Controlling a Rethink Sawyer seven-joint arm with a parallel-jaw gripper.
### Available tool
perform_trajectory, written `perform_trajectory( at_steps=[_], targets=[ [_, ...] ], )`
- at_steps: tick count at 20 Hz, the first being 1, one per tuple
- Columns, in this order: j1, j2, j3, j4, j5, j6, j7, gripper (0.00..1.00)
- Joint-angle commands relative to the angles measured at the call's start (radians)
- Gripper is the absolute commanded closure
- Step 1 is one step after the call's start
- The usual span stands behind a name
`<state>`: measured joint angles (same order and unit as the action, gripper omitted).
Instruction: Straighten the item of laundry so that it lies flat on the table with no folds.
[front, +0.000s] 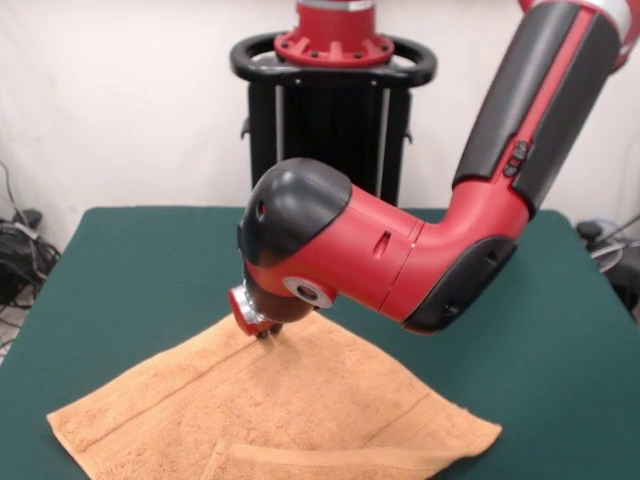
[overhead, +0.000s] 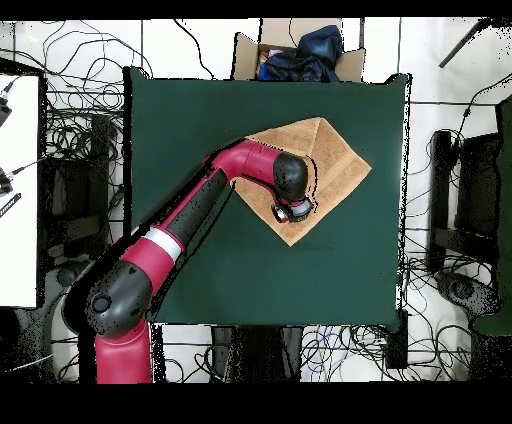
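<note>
The peach-tan towel (front: 290, 420) lies as a diamond on the dark green table (front: 130, 270), near the front edge in the front view. A strip along its near edge is folded over onto it. In the overhead view the towel (overhead: 338, 160) sits toward the table's (overhead: 200, 130) upper right. My gripper (front: 268, 335) points down and meets the towel at its far corner, by a woven border band. In the overhead view the gripper (overhead: 293, 212) is over the towel's lower corner. The gripper is shut.
The black pedestal (front: 335, 110) stands at the table's far side. In the overhead view a cardboard box (overhead: 300, 50) with dark blue cloth sits beyond the table's top edge. Cables cover the floor around the table.
</note>
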<state>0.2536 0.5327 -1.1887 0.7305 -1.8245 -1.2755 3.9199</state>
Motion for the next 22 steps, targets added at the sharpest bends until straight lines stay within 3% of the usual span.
perform_trajectory(
  at_steps=[1,12,22],
  targets=[
    [-0.031,0.063,0.182,0.027,0.042,0.095,-0.27,1.0],
    [-0.008,0.038,0.144,0.011,0.039,0.038,-0.193,1.0],
    [-0.043,-0.124,0.079,-0.07,0.065,0.015,-0.095,1.0]
  ],
)
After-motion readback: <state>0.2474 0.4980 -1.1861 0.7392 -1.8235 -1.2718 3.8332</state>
